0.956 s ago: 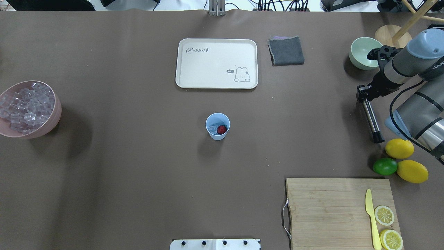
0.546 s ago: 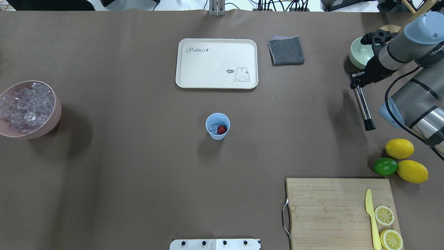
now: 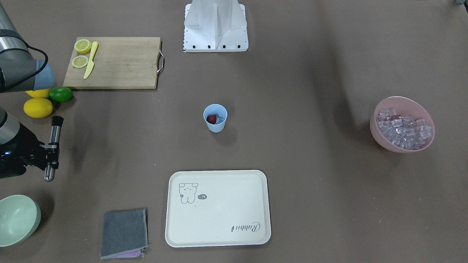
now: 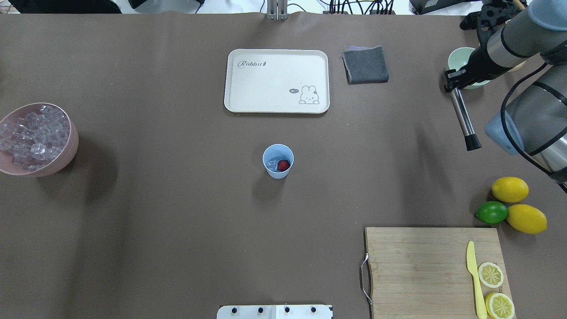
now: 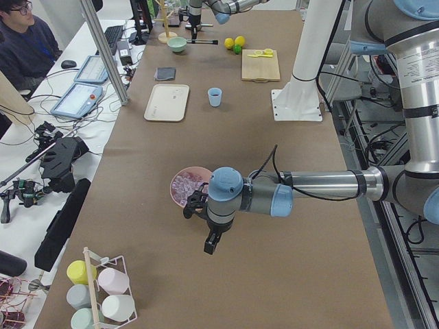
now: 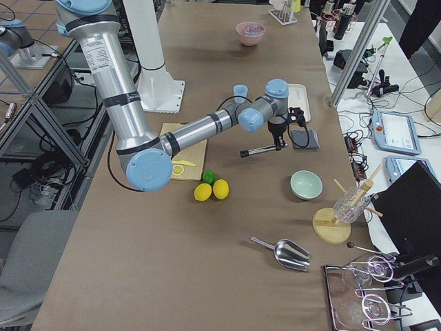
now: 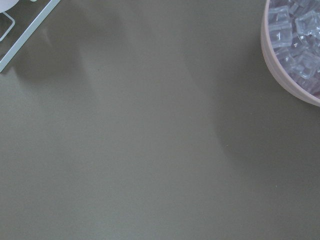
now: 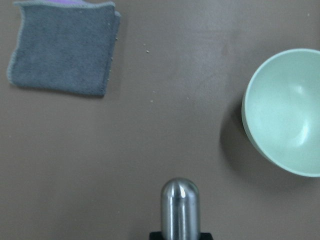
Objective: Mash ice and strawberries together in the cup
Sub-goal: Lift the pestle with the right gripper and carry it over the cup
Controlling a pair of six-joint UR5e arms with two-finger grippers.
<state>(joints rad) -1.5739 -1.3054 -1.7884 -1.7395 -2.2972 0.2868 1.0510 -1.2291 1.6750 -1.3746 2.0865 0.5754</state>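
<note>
The light blue cup (image 4: 278,160) stands mid-table, with a red strawberry (image 4: 283,165) and a little clear ice (image 4: 271,165) inside it. More ice (image 4: 33,137) fills the pink bowl (image 4: 71,150) at the left edge. My right gripper (image 4: 452,84) hangs far right of the cup, near the pale green bowl (image 4: 456,62). It is shut on a steel muddler (image 4: 463,119), whose black tip points toward the robot. The right wrist view shows the rod's rounded end (image 8: 180,207). My left gripper (image 5: 212,243) shows only in the exterior left view, beside the pink bowl; I cannot tell its state.
A cream tray (image 4: 277,106) and a folded grey cloth (image 4: 365,65) lie beyond the cup. Two lemons (image 4: 510,189) and a lime (image 4: 491,212) sit right. A wooden cutting board (image 4: 416,266) holds a yellow knife (image 4: 474,277) and lemon slices (image 4: 490,274).
My right arm has risen and swung away from the lemons toward the far edge, carrying the muddler. The cup and its contents have not moved.
</note>
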